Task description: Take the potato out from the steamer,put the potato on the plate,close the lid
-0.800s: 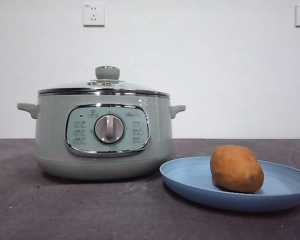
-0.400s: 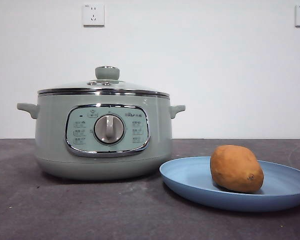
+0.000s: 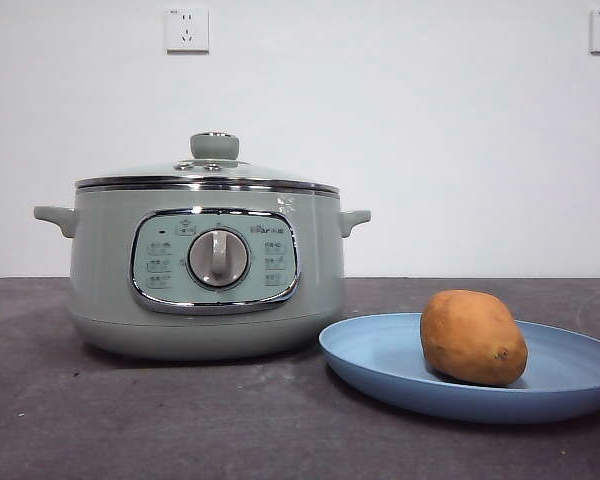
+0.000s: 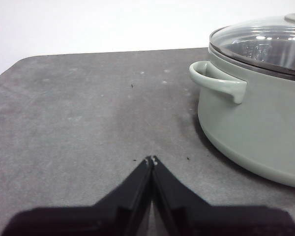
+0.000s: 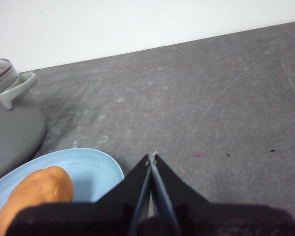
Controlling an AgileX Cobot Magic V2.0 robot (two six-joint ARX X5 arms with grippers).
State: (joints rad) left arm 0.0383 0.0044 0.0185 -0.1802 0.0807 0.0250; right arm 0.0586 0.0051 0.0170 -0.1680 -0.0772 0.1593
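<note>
The orange-brown potato [image 3: 473,337] lies on the light-blue plate [image 3: 380,355] at the front right, also seen as potato [image 5: 37,192] on plate [image 5: 91,169] in the right wrist view. The sage-green steamer [image 3: 206,270] stands at the left with the glass lid [image 3: 212,168] seated on its rim; steamer [image 4: 258,123] and lid [image 4: 265,44] show in the left wrist view too. My left gripper [image 4: 151,160] is shut and empty over bare table beside the steamer's handle. My right gripper [image 5: 152,157] is shut and empty, just off the plate's edge.
The dark grey table [image 3: 180,420] stretches in front of the steamer and plate. A white wall with two sockets [image 3: 187,30] stands behind. The table's rounded corner [image 4: 19,64] shows in the left wrist view.
</note>
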